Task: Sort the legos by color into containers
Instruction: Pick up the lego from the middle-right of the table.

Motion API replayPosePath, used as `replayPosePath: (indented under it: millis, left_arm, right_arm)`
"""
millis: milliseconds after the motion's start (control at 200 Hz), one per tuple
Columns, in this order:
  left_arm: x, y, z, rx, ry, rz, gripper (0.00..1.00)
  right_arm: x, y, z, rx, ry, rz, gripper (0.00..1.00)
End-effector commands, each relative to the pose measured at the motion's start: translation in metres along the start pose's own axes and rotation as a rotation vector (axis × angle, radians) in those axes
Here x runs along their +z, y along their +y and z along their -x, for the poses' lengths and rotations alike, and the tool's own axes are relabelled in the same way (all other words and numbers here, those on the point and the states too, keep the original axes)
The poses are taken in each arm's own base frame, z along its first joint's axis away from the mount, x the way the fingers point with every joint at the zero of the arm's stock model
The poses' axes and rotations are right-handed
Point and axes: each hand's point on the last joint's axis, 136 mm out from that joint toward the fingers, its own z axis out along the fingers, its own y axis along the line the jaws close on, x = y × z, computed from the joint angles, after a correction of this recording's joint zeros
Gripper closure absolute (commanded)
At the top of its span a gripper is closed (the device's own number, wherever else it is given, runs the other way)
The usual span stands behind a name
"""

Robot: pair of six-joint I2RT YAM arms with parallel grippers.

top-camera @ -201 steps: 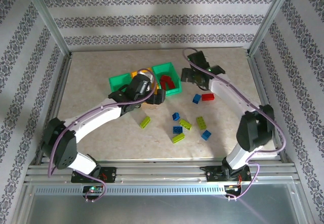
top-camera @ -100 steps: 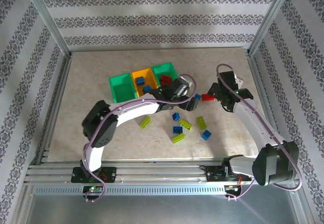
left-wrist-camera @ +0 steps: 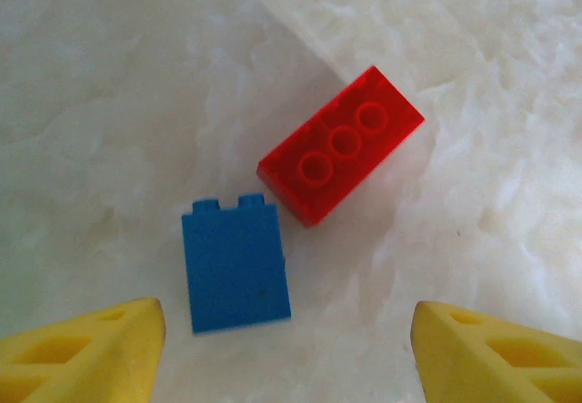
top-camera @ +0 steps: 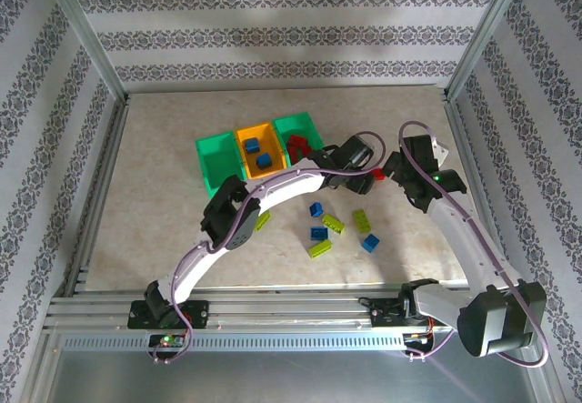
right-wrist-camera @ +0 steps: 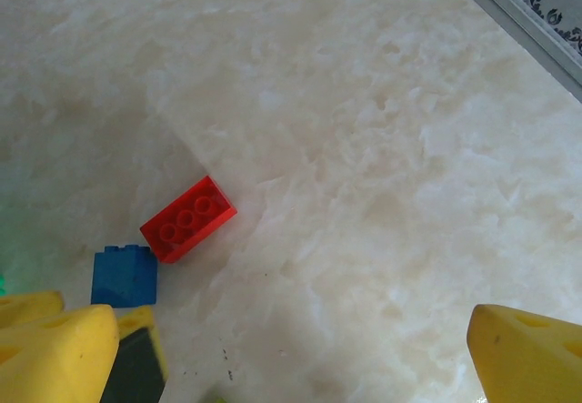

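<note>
A blue lego [left-wrist-camera: 235, 264] and a red lego [left-wrist-camera: 341, 145] lie close together on the table. My left gripper [left-wrist-camera: 289, 348] hovers over them, open, with the blue lego just ahead of its left finger [left-wrist-camera: 91, 353] and nothing between the jaws. My right gripper [right-wrist-camera: 291, 357] is open over bare table, with the red lego [right-wrist-camera: 188, 219] and the blue lego [right-wrist-camera: 124, 276] to its left. The three containers stand in a row: green [top-camera: 215, 159], orange [top-camera: 259, 151] holding blue legos, and green [top-camera: 300, 133] holding red legos.
Several loose legos lie in the middle of the table, among them blue [top-camera: 316, 209], yellow-green [top-camera: 333, 224] and blue [top-camera: 369, 243]. One yellow-green lego [top-camera: 262, 220] sits under the left arm. A metal frame rail [right-wrist-camera: 518, 12] borders the table at the right.
My left arm has swung right, from over the containers to above the red and blue legos. My right gripper has moved from beside the right green container toward the right and nearer.
</note>
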Motion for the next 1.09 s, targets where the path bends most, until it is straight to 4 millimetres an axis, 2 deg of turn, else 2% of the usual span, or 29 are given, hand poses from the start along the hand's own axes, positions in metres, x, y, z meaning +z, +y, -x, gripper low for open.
replayPosePath:
  millis: [0,615,879,1089]
  left_arm:
    - [0.006,0.013,-0.016,0.045,0.095,0.07,0.32]
    - [0.036,0.046,-0.02,0.054,0.137,0.156,0.48]
    - [0.039,0.055,-0.026,0.041,0.164,0.153,0.69]
    - [0.029,0.054,-0.022,0.049,0.165,0.153,0.8]
  right_arm:
    - [0.0,-0.011,-0.001,0.011,-0.007,-0.036,0.02]
    - [0.006,-0.006,-0.001,0.01,0.003,-0.03,0.02]
    - [0.01,-0.002,-0.001,0.011,0.012,-0.023,0.02]
    - [0.012,0.001,-0.003,0.009,0.02,-0.015,0.02]
